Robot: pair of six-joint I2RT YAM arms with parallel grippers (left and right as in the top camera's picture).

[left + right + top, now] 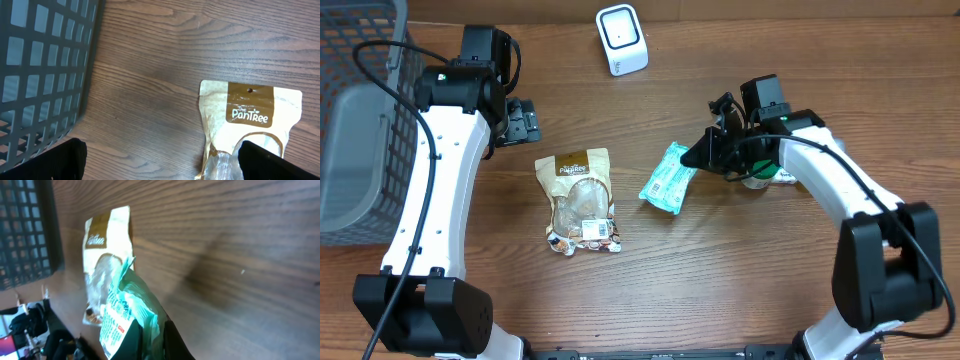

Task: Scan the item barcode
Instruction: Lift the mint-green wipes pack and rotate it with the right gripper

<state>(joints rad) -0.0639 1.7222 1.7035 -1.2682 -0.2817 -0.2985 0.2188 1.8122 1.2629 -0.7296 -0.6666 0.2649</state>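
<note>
A teal and white packet [668,180] is held above mid-table, printed side up. My right gripper [697,156] is shut on its right end. In the right wrist view the packet [122,312] sticks out from between the two black fingers [140,342], its thin edge pinched at the gripper [157,332]. A white scanner [621,40] stands at the back centre, well apart from the packet. My left gripper [525,120] hangs open over bare wood at the left. Its fingers [55,162] are spread wide around nothing, and the left gripper [160,162] is above the table.
A tan PanTree snack pouch [582,195] lies flat left of the packet, its top showing under the left wrist [250,120]. A dark mesh basket [360,120] fills the far left [40,65]. A small green and white item [767,178] lies under the right arm.
</note>
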